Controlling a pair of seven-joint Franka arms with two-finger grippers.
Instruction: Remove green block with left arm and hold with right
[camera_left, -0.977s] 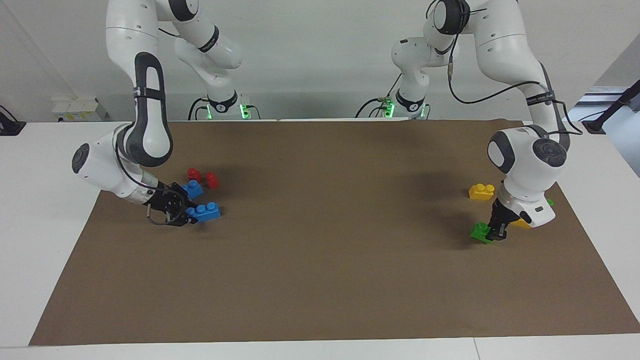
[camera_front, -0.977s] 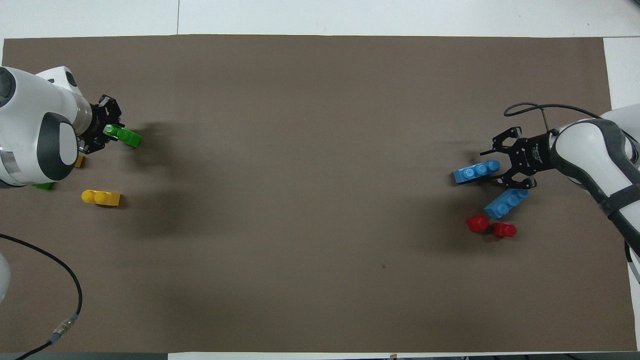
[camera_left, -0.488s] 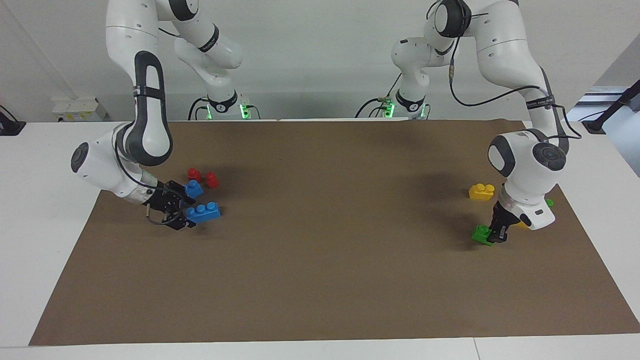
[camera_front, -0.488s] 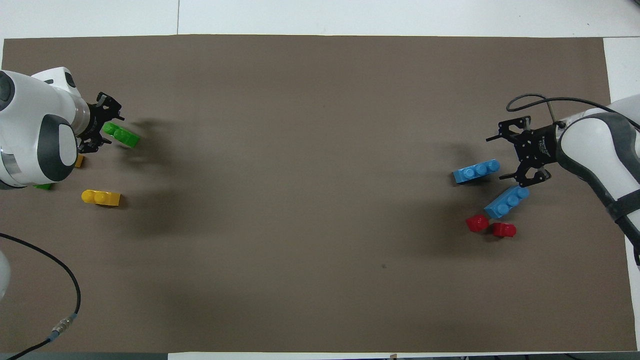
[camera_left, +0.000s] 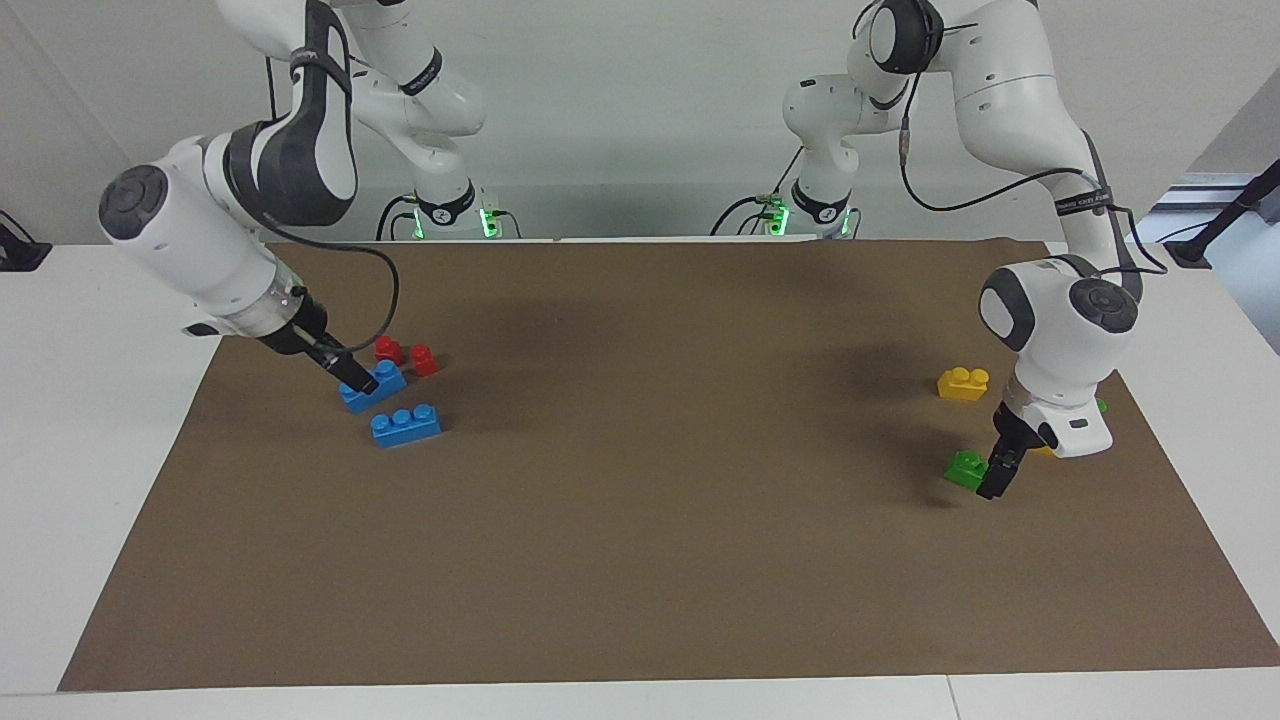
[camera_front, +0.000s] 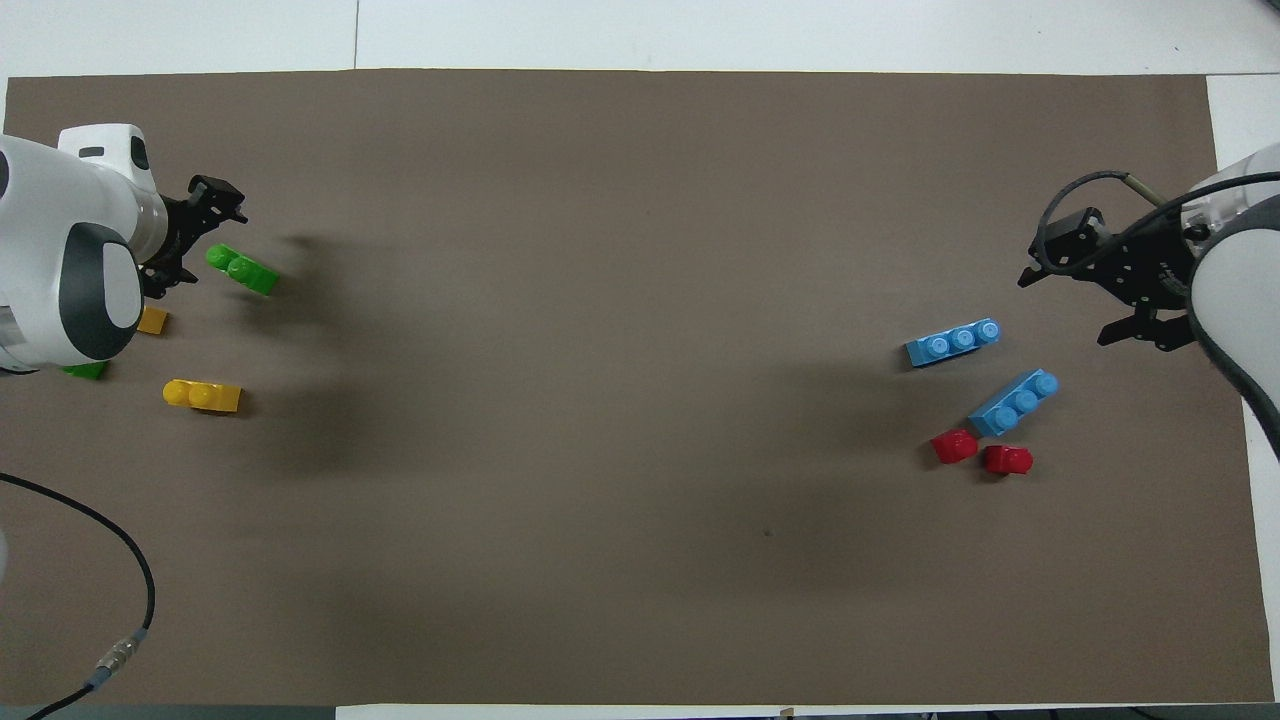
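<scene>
A green block (camera_left: 965, 468) lies on the brown mat at the left arm's end, also in the overhead view (camera_front: 242, 270). My left gripper (camera_left: 998, 478) hangs low right beside it, open, with nothing in it; in the overhead view (camera_front: 198, 240) its fingers stand apart from the block. A second green block (camera_left: 1100, 405) is mostly hidden by the left wrist, and its edge shows in the overhead view (camera_front: 85, 371). My right gripper (camera_left: 352, 376) is open and empty, raised by the blue bricks at the right arm's end, also in the overhead view (camera_front: 1075, 305).
Two blue bricks (camera_front: 952, 342) (camera_front: 1012, 402) and two red blocks (camera_front: 955, 446) (camera_front: 1008, 459) lie at the right arm's end. A yellow brick (camera_front: 202, 395) and a partly hidden yellow one (camera_front: 152, 320) lie near the left gripper.
The left gripper opened, let go of the green block and drew back a little. The right gripper drew away from the blue brick and rose, and its arm lifted.
</scene>
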